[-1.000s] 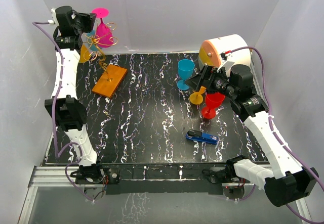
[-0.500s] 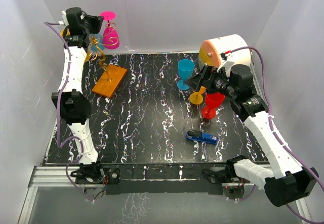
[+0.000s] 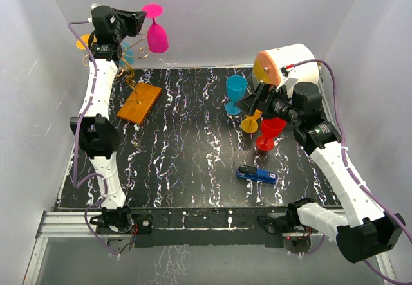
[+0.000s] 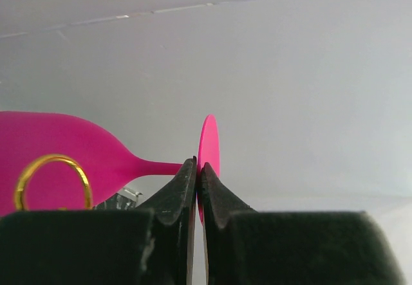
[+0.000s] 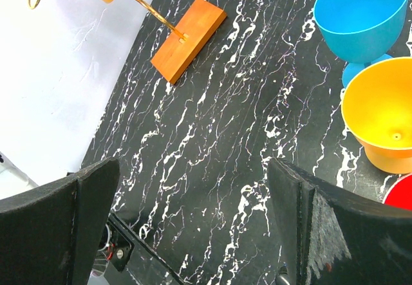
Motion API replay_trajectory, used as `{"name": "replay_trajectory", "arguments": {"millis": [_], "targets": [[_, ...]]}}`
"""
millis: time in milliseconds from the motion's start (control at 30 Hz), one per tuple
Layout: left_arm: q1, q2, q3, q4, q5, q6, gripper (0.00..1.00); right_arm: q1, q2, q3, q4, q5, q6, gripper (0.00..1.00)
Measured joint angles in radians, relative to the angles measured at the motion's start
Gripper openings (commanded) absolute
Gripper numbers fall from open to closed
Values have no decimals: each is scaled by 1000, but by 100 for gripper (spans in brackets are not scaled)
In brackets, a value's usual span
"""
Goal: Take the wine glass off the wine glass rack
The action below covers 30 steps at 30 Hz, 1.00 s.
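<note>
My left gripper is raised near the back wall, shut on the flat foot of a pink wine glass. The glass hangs bowl-down to the right of the wine glass rack. In the left wrist view the pink wine glass lies sideways, and a gold curl of the rack shows in front of its bowl. The rack's orange base stands at the table's back left. An orange glass and a teal glass hang on the rack. My right gripper is open above the table by the standing glasses.
A blue glass, a yellow glass and a red glass stand together under my right arm. A blue stapler lies nearer the front. A white cylinder with an orange end sits at the back right.
My left gripper has swung to the right, carrying the pink glass away from the rack's curled arms. The right arm has not moved.
</note>
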Motion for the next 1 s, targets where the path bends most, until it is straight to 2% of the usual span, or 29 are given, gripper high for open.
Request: {"name": "replay_trajectory", "arguments": {"millis": [200,500,767,1000], "targets": [[-6,-37,-81,130,110,-48,0,0,4,0,4,-2,24,98],[-39,-309,-437,354,253,-148,0,0,32,0,122,-105,79,98],[-51,-623,-714,623,322,-306,0,0,110,0,366,-196,246,98],[-58,-781,-923,777,346,-425,0,60,229,2,674,-216,428,98]]}}
